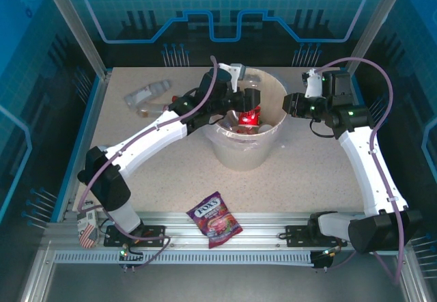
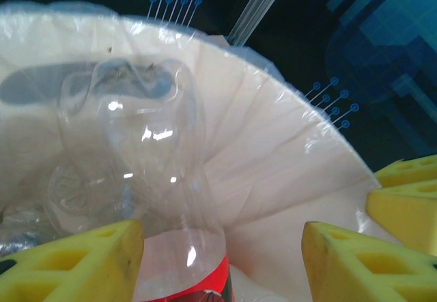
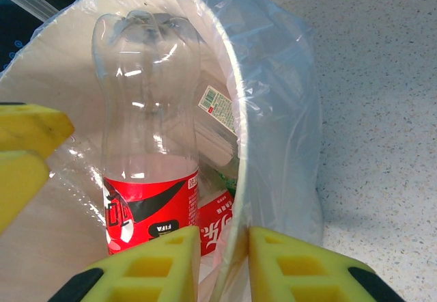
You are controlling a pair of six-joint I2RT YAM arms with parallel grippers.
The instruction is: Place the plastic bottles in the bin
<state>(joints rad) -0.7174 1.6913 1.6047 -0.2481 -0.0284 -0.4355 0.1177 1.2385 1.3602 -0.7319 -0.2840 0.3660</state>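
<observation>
The cream bin (image 1: 240,153) with its clear liner stands mid-table. A clear plastic bottle with a red label (image 3: 147,145) stands base-up inside it, seen close in the left wrist view (image 2: 147,179). My left gripper (image 2: 222,247) hangs over the bin (image 1: 251,102), open. The bottle is next to its left finger (image 2: 75,264), with a wide gap to the right one. My right gripper (image 3: 225,261) is shut on the bin's rim (image 3: 235,111) at its right side (image 1: 288,104). More bottles (image 3: 220,220) lie at the bottom. Another clear bottle (image 1: 147,95) lies on the table, far left.
A purple-red candy bag (image 1: 215,218) lies near the table's front edge, between the arm bases. Blue enclosure walls and metal posts ring the table. The speckled tabletop (image 3: 382,111) runs to the right of the bin.
</observation>
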